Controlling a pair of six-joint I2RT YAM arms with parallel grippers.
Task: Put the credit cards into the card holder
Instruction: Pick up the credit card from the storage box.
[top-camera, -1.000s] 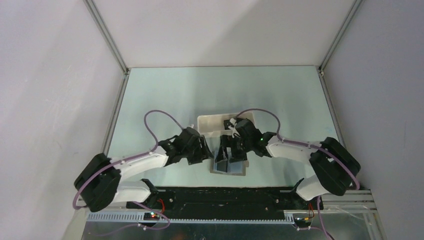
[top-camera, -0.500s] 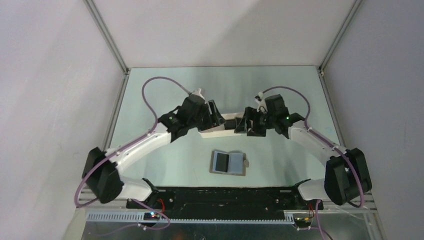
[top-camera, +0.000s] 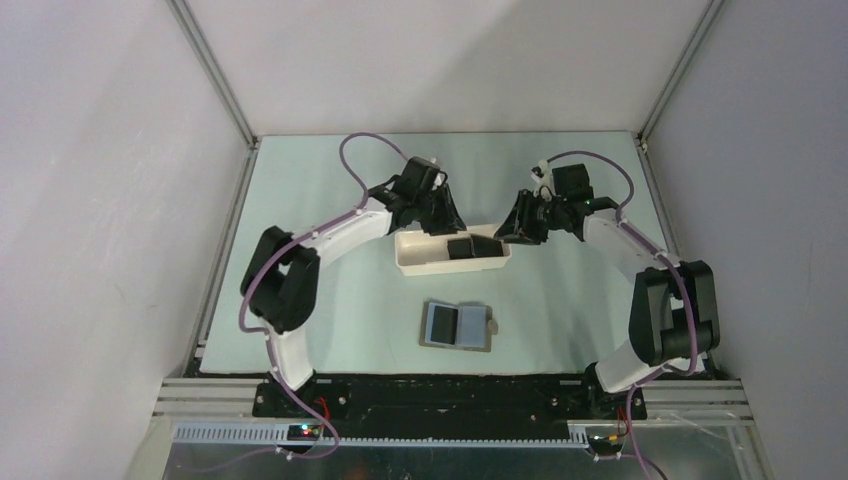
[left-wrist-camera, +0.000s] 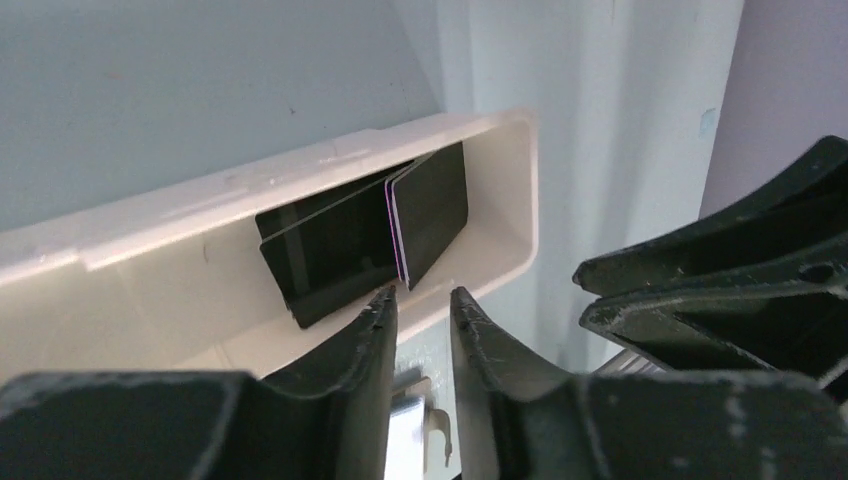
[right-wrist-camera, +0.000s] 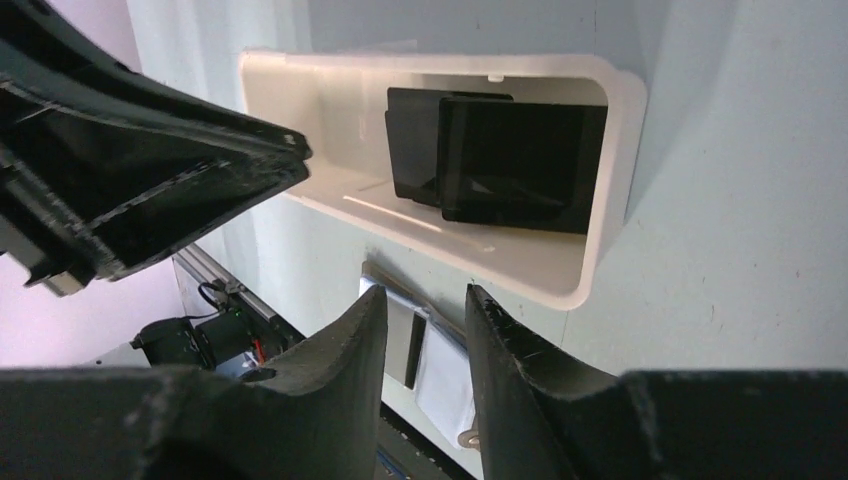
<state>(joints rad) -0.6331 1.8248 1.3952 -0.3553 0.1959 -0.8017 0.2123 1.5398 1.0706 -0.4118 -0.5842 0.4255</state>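
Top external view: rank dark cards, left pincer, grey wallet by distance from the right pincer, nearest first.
1. Dark flat rectangular cards, just left of the right pincer, in the long white plastic tray.
2. Left pincer, at the tray's far rim.
3. Open grey-brown folding wallet, well below the tray in view.

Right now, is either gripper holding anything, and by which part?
Nothing is held: left gripper and right gripper are empty; the credit cards sit in the white tray.
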